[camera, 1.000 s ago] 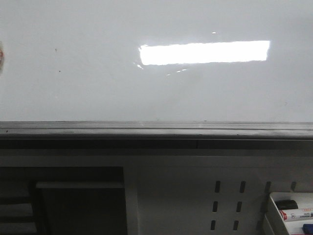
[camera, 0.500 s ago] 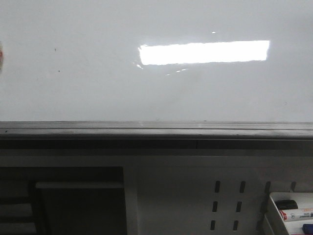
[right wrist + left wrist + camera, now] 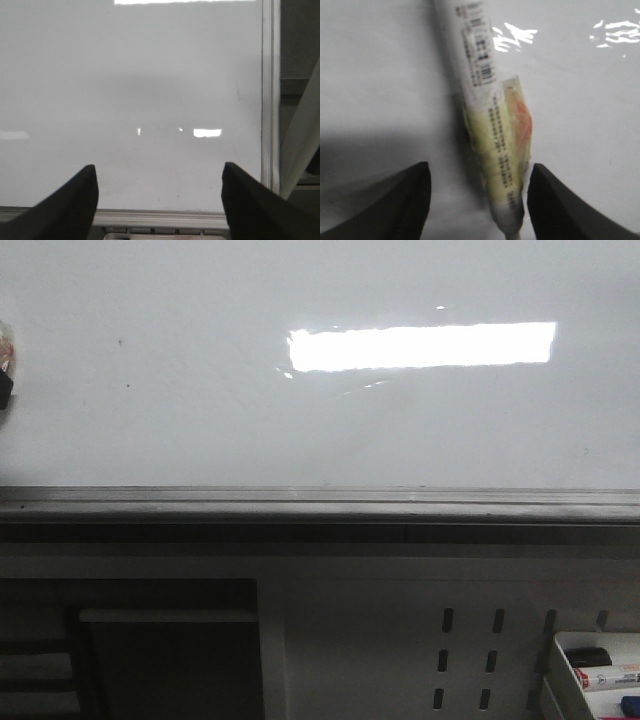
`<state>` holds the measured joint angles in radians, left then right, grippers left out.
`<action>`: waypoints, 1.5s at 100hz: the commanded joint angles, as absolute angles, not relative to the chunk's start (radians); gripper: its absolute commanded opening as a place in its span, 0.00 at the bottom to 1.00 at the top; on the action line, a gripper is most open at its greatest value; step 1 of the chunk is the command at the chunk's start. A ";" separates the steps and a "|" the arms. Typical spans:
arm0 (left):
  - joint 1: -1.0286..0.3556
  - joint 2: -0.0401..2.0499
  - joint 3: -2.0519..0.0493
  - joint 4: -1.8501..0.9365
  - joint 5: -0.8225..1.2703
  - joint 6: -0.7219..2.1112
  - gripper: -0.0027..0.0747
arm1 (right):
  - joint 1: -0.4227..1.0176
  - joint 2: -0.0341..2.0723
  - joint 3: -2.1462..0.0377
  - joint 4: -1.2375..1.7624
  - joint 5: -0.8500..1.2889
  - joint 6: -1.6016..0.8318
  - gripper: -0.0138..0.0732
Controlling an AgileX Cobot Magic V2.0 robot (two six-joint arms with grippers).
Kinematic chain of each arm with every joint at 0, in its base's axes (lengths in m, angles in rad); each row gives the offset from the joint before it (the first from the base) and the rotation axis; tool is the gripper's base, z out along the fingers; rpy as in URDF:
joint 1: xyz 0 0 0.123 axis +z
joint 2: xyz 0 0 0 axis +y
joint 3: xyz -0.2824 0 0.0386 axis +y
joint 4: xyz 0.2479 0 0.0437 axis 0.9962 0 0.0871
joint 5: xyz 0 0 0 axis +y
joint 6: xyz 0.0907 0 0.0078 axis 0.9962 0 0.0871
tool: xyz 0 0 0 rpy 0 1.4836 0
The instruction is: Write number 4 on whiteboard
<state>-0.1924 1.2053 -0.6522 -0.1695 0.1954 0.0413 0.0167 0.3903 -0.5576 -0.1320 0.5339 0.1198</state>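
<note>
The whiteboard (image 3: pixel 200 440) fills the upper front view, glossy, with a bright rectangular reflection and a grey bottom rail (image 3: pixel 320 505). No number 4 shows on it, only tiny specks. My left gripper (image 3: pixel 479 200) is open around a white marker (image 3: pixel 490 125) wrapped in yellowish tape. The marker sits near one fingertip and points at the board. The tips stand wider than the barrel. A bit of the marker (image 3: pixel 4 360) shows at the front view's left edge. My right gripper (image 3: pixel 159 200) is open and empty, facing the board's corner (image 3: pixel 150 75).
Below the rail is a grey perforated panel (image 3: pixel 400 640). A white tray (image 3: pixel 595 670) with several markers sits at the lower right. A dark recess with a shelf (image 3: pixel 150 660) is at the lower left. The board's frame edge (image 3: pixel 267 100) shows in the right wrist view.
The marker at the front view's left edge has come slightly further in, with a dark part now showing. The view has shifted a little. The board is unchanged.
</note>
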 commanded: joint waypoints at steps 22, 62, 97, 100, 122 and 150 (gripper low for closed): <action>-0.203 1.213 -0.681 -0.182 0.101 0.041 0.16 | 0.011 0.405 -0.586 -0.137 0.460 0.120 0.69; -0.203 1.069 -0.719 -0.173 0.231 0.054 0.01 | 0.011 0.448 -0.715 -0.095 0.585 0.108 0.69; -0.357 1.030 -1.007 -0.300 0.764 0.513 0.01 | 0.011 0.719 -0.928 0.517 0.889 -0.581 0.69; -0.379 1.039 -1.021 -0.331 0.807 0.572 0.01 | 0.011 0.743 -0.939 0.573 0.911 -0.655 0.69; -0.554 1.145 -1.087 -0.453 1.001 0.744 0.01 | 0.084 0.921 -1.002 0.847 1.110 -1.129 0.69; -0.698 1.301 -1.199 -0.417 1.044 0.752 0.01 | 0.376 1.078 -1.111 0.724 1.065 -1.135 0.69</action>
<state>-0.6636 1.3009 -1.1408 -0.4001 1.0635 0.7469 0.3095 1.0528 -1.0583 0.7184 1.1185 -1.1150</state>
